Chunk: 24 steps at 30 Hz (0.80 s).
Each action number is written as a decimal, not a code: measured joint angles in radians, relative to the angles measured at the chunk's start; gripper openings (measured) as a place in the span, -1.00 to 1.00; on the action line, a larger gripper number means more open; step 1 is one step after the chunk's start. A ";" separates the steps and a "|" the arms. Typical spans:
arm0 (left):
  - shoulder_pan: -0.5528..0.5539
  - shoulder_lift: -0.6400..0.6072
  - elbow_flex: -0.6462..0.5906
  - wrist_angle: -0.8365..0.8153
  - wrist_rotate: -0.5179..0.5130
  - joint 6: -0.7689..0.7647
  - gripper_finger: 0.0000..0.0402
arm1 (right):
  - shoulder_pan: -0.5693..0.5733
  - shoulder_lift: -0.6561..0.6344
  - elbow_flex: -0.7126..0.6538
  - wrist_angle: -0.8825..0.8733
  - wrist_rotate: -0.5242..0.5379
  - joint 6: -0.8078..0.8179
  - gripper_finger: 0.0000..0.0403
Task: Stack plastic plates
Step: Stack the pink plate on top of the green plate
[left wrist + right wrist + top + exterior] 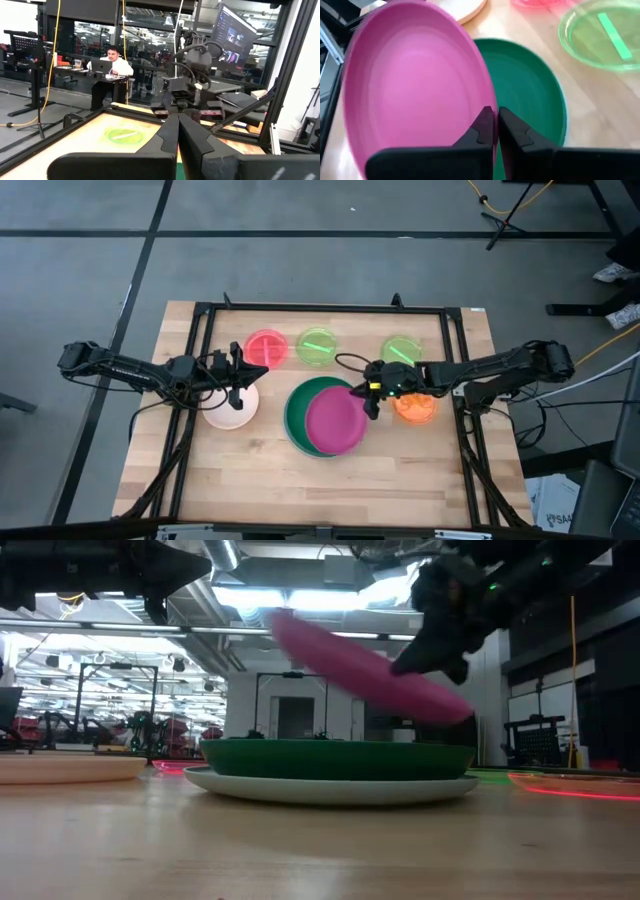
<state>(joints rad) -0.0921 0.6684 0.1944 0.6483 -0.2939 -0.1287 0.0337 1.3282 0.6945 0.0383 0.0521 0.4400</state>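
**Magenta plate being lowered onto the green plate**

Left to right: the left gripper [237,393] is waiting with jaws closed and empty above the cream-pink plate [231,406], at 9 o'clock from the stack. At 12 o'clock the red plate [266,348] and a lime plate [317,346] are lying clear of the work. At centre, the right gripper [371,402] is pinching the rim of the magenta plate [335,421] with jaws closed, holding it tilted above the dark green plate [297,415], probably so that it slides in. At 3 o'clock the orange plate [415,409] is sitting beneath the right arm; a second lime plate [400,350] is lying behind. Nothing appears to be obstructing the descent.
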 joint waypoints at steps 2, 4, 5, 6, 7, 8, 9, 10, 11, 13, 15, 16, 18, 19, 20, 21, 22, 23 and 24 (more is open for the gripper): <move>0.000 0.000 0.000 0.000 0.000 0.000 -0.99 | -0.016 0.037 0.000 0.044 -0.005 -0.003 -0.97; 0.000 0.000 0.000 0.000 0.000 0.000 -0.99 | -0.032 0.072 0.000 0.090 -0.023 -0.003 -0.97; 0.000 0.000 0.000 0.000 0.000 0.000 -0.99 | -0.039 0.088 0.000 0.101 -0.026 -0.003 -0.97; 0.000 0.000 0.000 0.000 0.000 0.000 -0.99 | -0.044 0.105 0.000 0.114 -0.024 -0.003 -0.97; 0.000 0.000 0.000 0.000 0.000 0.000 -0.99 | -0.050 0.119 0.000 0.123 -0.020 -0.003 -0.97; 0.000 0.000 0.000 0.000 0.000 0.000 -0.99 | -0.055 0.133 0.000 0.123 -0.013 -0.003 -0.97; 0.000 0.000 0.000 0.000 0.000 0.000 -0.99 | -0.056 0.146 0.000 0.125 -0.008 -0.003 -0.97; 0.000 0.000 0.000 0.000 0.000 0.000 -0.99 | -0.057 0.158 0.000 0.128 -0.004 -0.004 -0.97; 0.000 0.000 0.000 0.000 0.000 0.000 -0.99 | -0.057 0.168 0.000 0.126 0.003 -0.003 -0.97; 0.000 0.000 0.000 0.000 0.000 0.000 -0.99 | -0.055 0.186 0.000 0.126 0.014 -0.003 -0.97; 0.000 0.000 0.000 0.000 0.000 0.000 -0.99 | -0.054 0.203 0.000 0.126 0.016 -0.003 -0.97; 0.000 0.000 0.000 0.000 0.000 0.000 -0.99 | -0.054 0.212 0.000 0.126 0.015 -0.003 -0.97; 0.000 0.000 0.000 0.000 0.000 0.000 -0.99 | -0.054 0.228 0.000 0.128 0.010 -0.003 -0.97; 0.000 0.000 0.000 0.000 0.000 0.000 -0.99 | -0.054 0.235 0.000 0.130 0.010 -0.003 -0.97; 0.000 0.000 0.000 0.000 0.000 0.000 -0.99 | -0.054 0.242 0.000 0.131 0.010 -0.003 -0.97; 0.000 0.000 0.000 0.000 0.000 0.000 -0.99 | -0.054 0.248 0.000 0.132 0.010 -0.003 -0.97; 0.000 0.000 0.000 0.000 0.000 0.000 -0.99 | -0.054 0.254 0.000 0.135 0.010 -0.003 -0.97; 0.000 0.000 0.000 0.000 0.000 0.000 -0.99 | -0.054 0.261 0.000 0.141 0.010 -0.003 -0.97; 0.000 0.000 0.000 0.000 0.000 0.000 -0.99 | -0.054 0.266 0.000 0.145 0.010 -0.003 -0.97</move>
<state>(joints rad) -0.0921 0.6682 0.1944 0.6483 -0.2940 -0.1287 -0.0204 1.5941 0.6941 0.1834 0.0622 0.4370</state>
